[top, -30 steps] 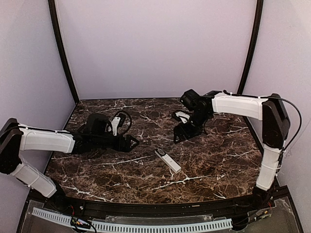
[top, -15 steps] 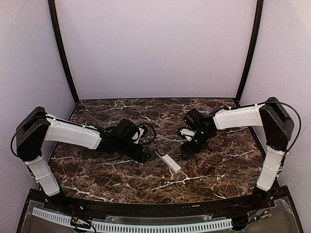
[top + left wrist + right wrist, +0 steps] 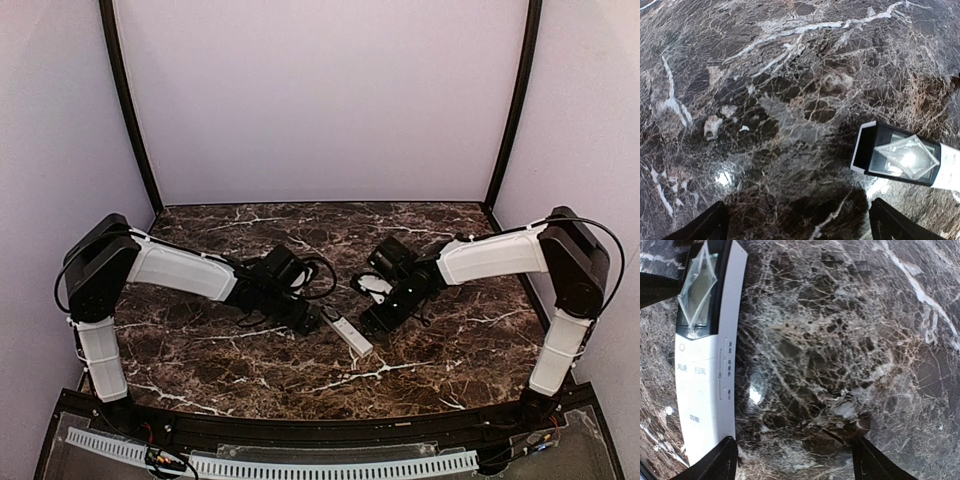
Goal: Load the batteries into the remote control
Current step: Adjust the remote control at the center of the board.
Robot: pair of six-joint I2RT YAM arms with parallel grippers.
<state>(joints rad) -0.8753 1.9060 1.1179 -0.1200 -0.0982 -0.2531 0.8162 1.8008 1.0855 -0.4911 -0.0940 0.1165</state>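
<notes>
— Your pincers?
— My left pincer (image 3: 800, 220) gapes wide and my right pincer (image 3: 794, 452) is open. Both are empty.
— The remote (image 3: 347, 333)?
— On the worktop (image 3: 450, 360) between them, dark end just beside my left.

I see the remote control (image 3: 347, 333) lying flat, button face up, near the middle of the marble table (image 3: 450, 360), set diagonally. It is a slim white bar. Its dark glossy display end (image 3: 897, 156) points back-left, and small printed labels show on the white part.
</notes>
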